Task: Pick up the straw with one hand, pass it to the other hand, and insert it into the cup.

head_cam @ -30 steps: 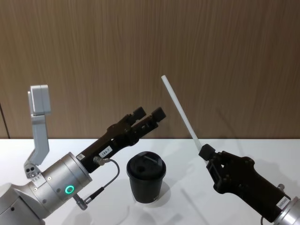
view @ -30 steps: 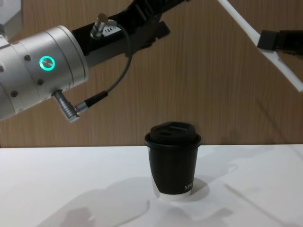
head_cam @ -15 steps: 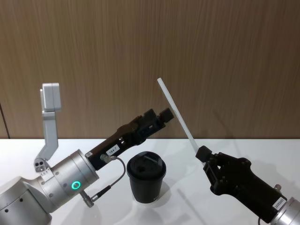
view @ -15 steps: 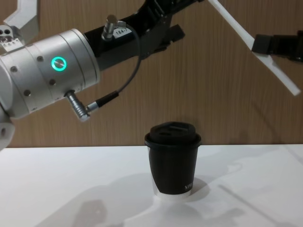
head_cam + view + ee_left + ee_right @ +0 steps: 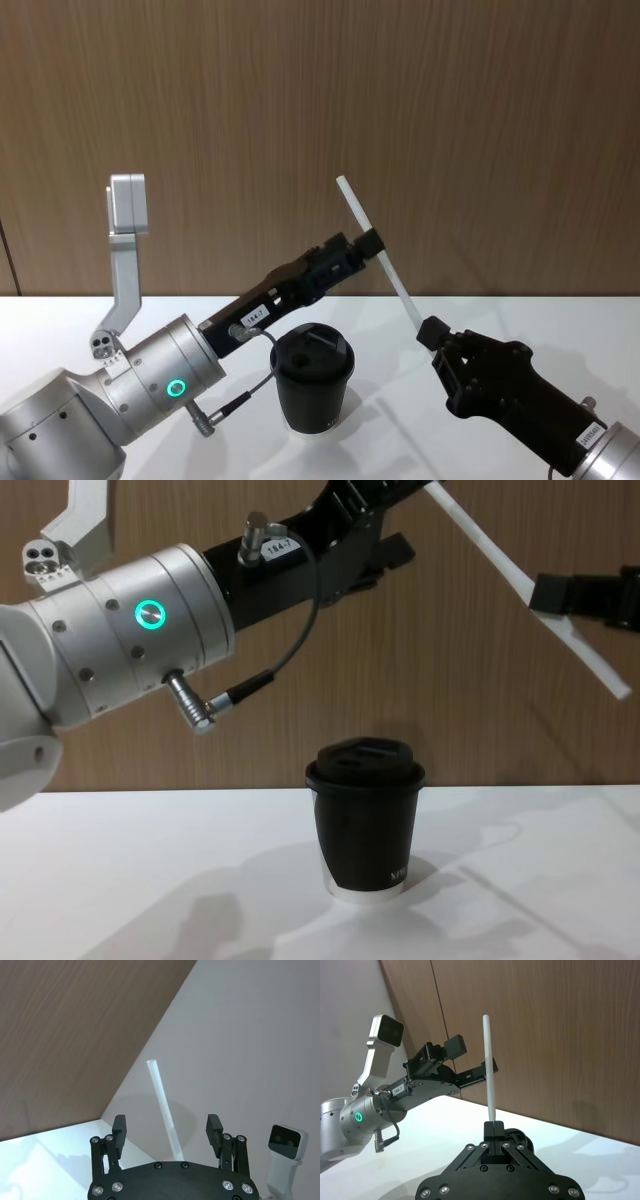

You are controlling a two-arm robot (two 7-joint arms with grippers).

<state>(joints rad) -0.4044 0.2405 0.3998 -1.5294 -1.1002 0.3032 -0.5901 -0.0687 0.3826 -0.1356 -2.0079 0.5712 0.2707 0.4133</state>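
Panelling (image 5: 300,100) of brown wood closes the scene behind, and the white worktop (image 5: 150,880) runs in front of it. Your left arm comes in from the left, raised off the worktop, with a silver wrist (image 5: 100,650) carrying a lit green ring (image 5: 150,613). A dark cable (image 5: 272,674) loops beneath that wrist.

Your left hand (image 5: 166,1127) points up and toward the middle, above and behind the cup. Its fingers (image 5: 119,1129) are spread, one on each side of the straw. The left wrist view shows clear space between the straw and both fingers.

Your right hand (image 5: 493,1127) reaches in from the lower right, also held off the worktop. Its fingers are pressed together on the straw (image 5: 375,248), pinching it toward the lower end. In the chest view a short length sticks out below the grip. The straw is held in the air, tilted, with its free upper end leaning toward your left, and it passes through the gap of the left hand.

The cup (image 5: 365,820) stands upright on the worktop between the two arms with its lid (image 5: 312,353) on. It is apart from both hands.
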